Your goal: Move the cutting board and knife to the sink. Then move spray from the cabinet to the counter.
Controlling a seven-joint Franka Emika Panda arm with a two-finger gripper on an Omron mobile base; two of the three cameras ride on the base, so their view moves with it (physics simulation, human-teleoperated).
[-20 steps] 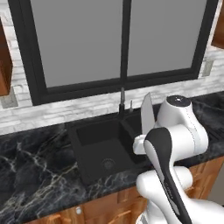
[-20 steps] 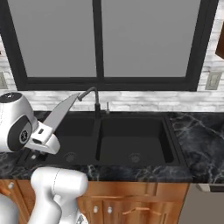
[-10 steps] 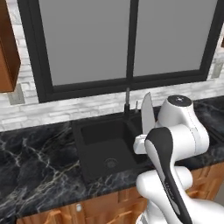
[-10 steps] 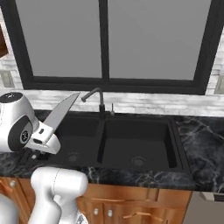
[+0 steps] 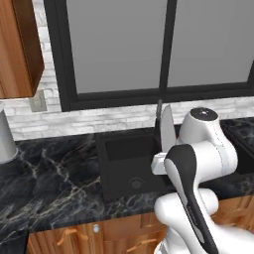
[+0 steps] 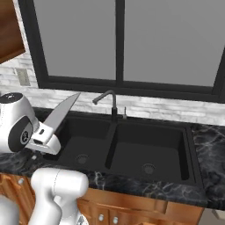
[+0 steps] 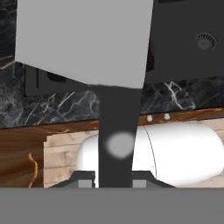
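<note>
Gripper: my gripper (image 7: pixel 114 181) was pressed together on the dark handle of the knife, as I read it in the hand view, where the handle ran up between the two finger tips.
Knife: the knife (image 6: pixel 61 113) was off every surface, its pale grey blade pointing up and away from the hand, its tip toward the window (image 6: pixel 118 39); in the left base view I saw the blade (image 5: pixel 167 130) nearly edge-on, upright, just beside the white upper arm.
Position over the scene: in the right base view the blade hung above the left edge of the sink (image 6: pixel 132 151), over its left basin.
Sink: a black double basin set into the counter (image 5: pixel 44 183), each bowl with a round drain; a dark faucet (image 6: pixel 107 102) stood behind the divider.
Counter: black marble with pale veins on both sides of the sink.
Cabinet: a reddish-brown wall cabinet (image 5: pixel 20 47) hung at upper left of the left base view; I could not tell what it held.
</note>
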